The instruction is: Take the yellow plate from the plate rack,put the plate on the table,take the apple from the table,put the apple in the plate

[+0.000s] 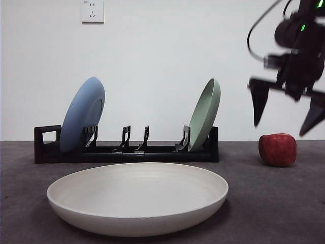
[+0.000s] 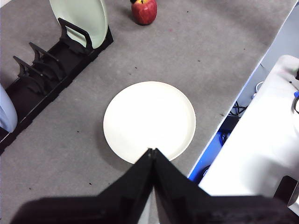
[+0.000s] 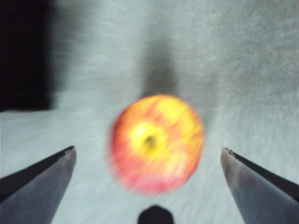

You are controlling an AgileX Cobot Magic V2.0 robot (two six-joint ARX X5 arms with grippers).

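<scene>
Yellow plate (image 1: pixel 137 197) lies flat on table (image 1: pixel 274 203) near front edge, just in front of rack (image 1: pixel 127 147). Rack holds blue plate (image 1: pixel 82 114) & green plate (image 1: pixel 205 113). Apple (image 1: pixel 277 149) on table beside rack's green-plate end. R gripper (image 1: pixel 288 116) spread wide, hovering above apple. L gripper (image 2: pixel 153 153) pressed together, high over plate.

The front camera looks level across the table (image 1: pixel 284 203) from close to the plate (image 1: pixel 137 198), the left wrist camera looks down from high on plate and apple (image 2: pixel 144 11), and the right wrist camera hovers close above that apple.
</scene>
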